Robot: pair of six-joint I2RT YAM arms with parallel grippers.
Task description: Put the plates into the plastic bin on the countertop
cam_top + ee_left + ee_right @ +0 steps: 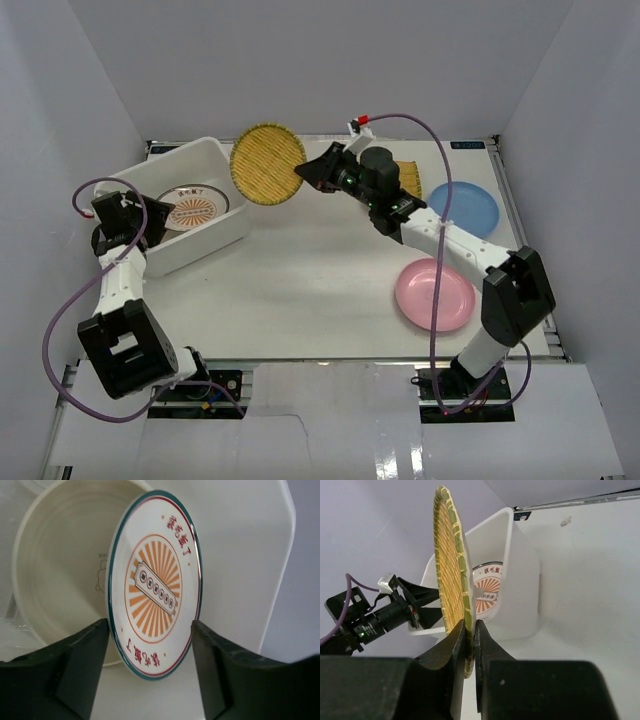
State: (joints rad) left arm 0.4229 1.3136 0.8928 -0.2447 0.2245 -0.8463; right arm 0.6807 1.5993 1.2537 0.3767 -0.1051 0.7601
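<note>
Plates are found in three places. A round yellow woven-look plate (pixel 451 565) is clamped by its rim between the right fingers (pixel 455 650), which are pressed together on its lower edge. It is carried above the tabletop (pixel 300 290), with the plastic bin (pixel 215 240) just beyond the fingertips. A white patterned plate (pixel 157 582) is seen inside the bin between the left fingers (pixel 75 665), which are spread apart on either side of its rim. Whether they touch it cannot be told. A cream plate (pixel 60 570) lies behind it, farther from those fingers. A pink plate (pixel 434 294) and a blue plate (pixel 463 208) are left flat on the tabletop, well behind the right fingers.

The yellow plate is judged light and stiff, and its ribbed surface should be gripped without much slip. The rim is the only thin part offered to the fingers. The glazed plates are judged hard, slick and liable to chip, so a gentle set-down is called for.

Being round, the yellow plate has no long axis. It is held on edge, rising straight out from the fingertips, with its face tipped toward the overhead view. The patterned plate is tilted, its face turned partly toward the left fingers.
</note>
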